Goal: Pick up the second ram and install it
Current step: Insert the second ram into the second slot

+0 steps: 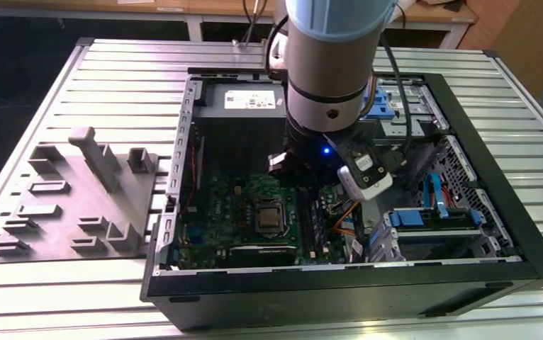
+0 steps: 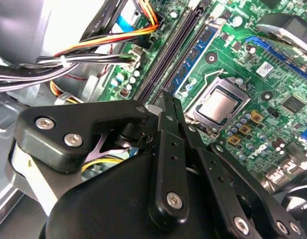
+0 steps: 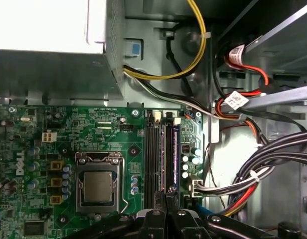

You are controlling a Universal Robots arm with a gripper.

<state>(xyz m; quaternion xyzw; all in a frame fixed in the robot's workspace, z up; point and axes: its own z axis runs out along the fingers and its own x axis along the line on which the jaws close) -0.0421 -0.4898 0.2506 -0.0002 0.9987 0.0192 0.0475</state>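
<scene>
Inside the case (image 1: 347, 294), the second ram (image 3: 172, 154) stands slotted, right at the hand (image 3: 166, 196) — pinched closed, hold unclear.

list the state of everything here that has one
case: lying flat, open on top
cpu: in its socket, nothing over it
ram: standing upright in a slot beside the cpu
gripper: shut, tip just over one end of the ram slots; whether it touches the ram cannot be told
</scene>
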